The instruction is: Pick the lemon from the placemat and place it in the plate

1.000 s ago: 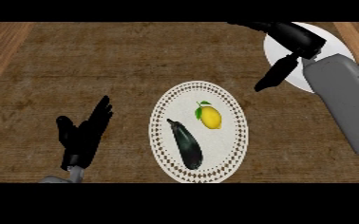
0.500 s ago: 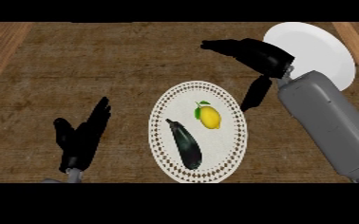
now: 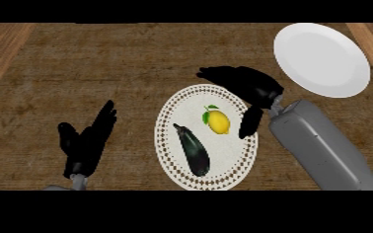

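2 hands show. Right hand (image 3: 244,84) has moved from the plate (image 3: 320,59) to beside the lemon (image 3: 218,121) on the placemat (image 3: 175,128), fingers spread, holding nothing: grasp imminent. Left hand (image 3: 87,140) rests open.

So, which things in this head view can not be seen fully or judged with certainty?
- Placemat: its upper right edge is covered by the right robot hand in the head view.
- Height of that robot hand above the lemon: not readable from a view looking steeply down.
- Left robot hand: its forearm is cut off at the view's lower edge.
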